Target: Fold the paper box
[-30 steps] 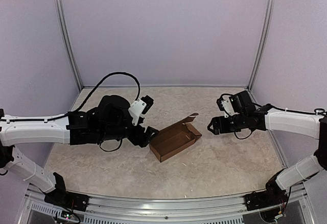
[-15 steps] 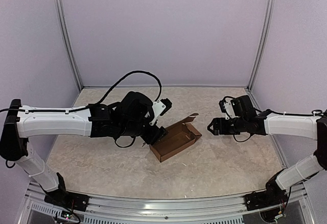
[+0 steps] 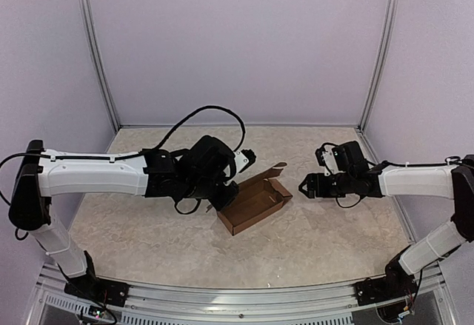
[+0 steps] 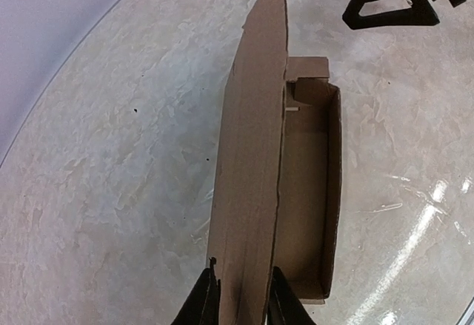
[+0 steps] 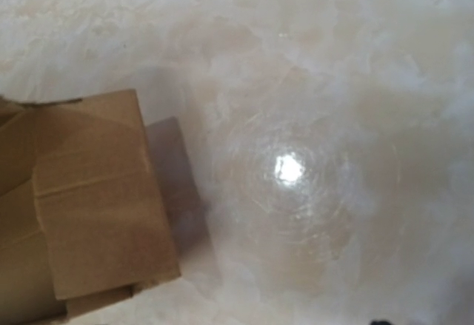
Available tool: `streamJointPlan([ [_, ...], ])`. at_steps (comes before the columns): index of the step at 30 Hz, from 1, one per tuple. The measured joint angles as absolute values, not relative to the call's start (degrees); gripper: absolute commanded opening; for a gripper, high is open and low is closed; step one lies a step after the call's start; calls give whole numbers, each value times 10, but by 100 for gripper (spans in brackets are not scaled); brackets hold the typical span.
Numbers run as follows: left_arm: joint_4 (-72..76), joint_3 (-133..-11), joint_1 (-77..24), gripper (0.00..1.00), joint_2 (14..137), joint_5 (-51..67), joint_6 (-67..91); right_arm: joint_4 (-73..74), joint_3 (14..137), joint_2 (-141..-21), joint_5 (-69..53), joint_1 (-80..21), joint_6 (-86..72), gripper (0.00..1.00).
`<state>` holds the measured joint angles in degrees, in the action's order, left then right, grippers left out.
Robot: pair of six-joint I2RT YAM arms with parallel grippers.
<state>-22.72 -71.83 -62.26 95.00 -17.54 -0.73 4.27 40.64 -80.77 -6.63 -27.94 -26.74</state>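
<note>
The paper box [image 3: 254, 203] is a brown cardboard tray lying mid-table with one long panel raised. In the left wrist view that upright panel [image 4: 255, 169] runs away from me, and my left gripper [image 4: 241, 295] has a finger pressed on each face of its near end. From above, the left gripper [image 3: 226, 195] sits at the box's left corner. My right gripper [image 3: 306, 186] hovers just right of the box with its fingers apart and nothing between them. It also shows beyond the box [image 4: 392, 7]. The right wrist view shows the box's end [image 5: 89, 199] at lower left.
The marbled tabletop [image 3: 326, 243] is ringed by lilac walls and metal posts [image 3: 374, 58]. A metal rail [image 3: 237, 295] runs along the near edge. The left arm's black cable [image 3: 215, 110] loops above its wrist.
The left arm reached right to the box's left corner and its fingers closed onto the raised panel. The right gripper drifted slightly left toward the box, still spread.
</note>
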Motion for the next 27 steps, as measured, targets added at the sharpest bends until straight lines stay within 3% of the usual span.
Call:
streamJointPlan([
  [9, -247, -737, -626, 0, 952, -183, -26, 8, 406, -843, -93, -279, -271, 74],
  [27, -263, -722, -628, 0, 905, -165, -42, -178, 413, -973, -271, -233, -349, 70],
])
